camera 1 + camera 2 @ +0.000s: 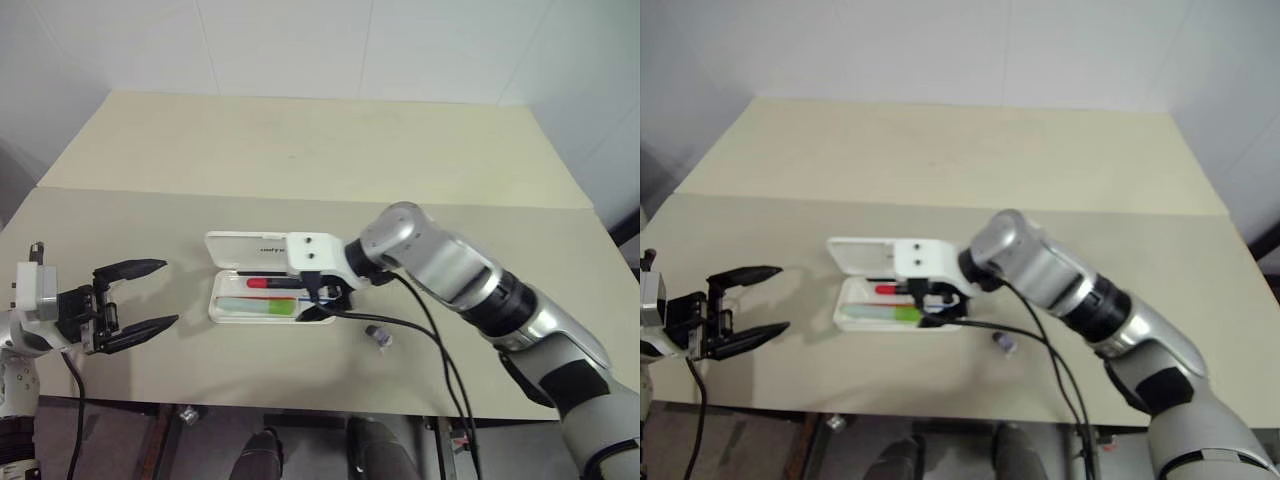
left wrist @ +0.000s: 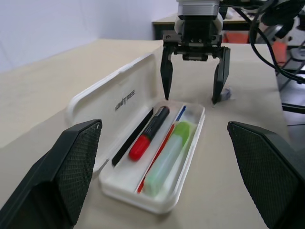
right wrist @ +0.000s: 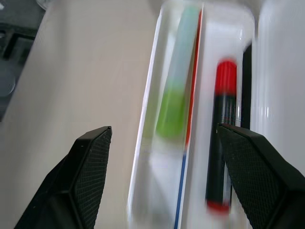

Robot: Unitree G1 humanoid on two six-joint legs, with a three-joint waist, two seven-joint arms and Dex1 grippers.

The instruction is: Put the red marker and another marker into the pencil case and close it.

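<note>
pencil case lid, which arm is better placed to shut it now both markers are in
Right, probably. The right gripper hangs open right over the pencil case, beside its raised lid. The left gripper, also open, sits off to the case's side. The red marker and green marker lie inside.

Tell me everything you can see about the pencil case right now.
The pencil case is a flat, white, rounded-corner box that looks like hard plastic. It lies open on the table, its hinged lid tilted back with small dark lettering inside. The tray holds the red marker and the green marker side by side, along a red-and-blue stripe. Nothing grips it.
</note>
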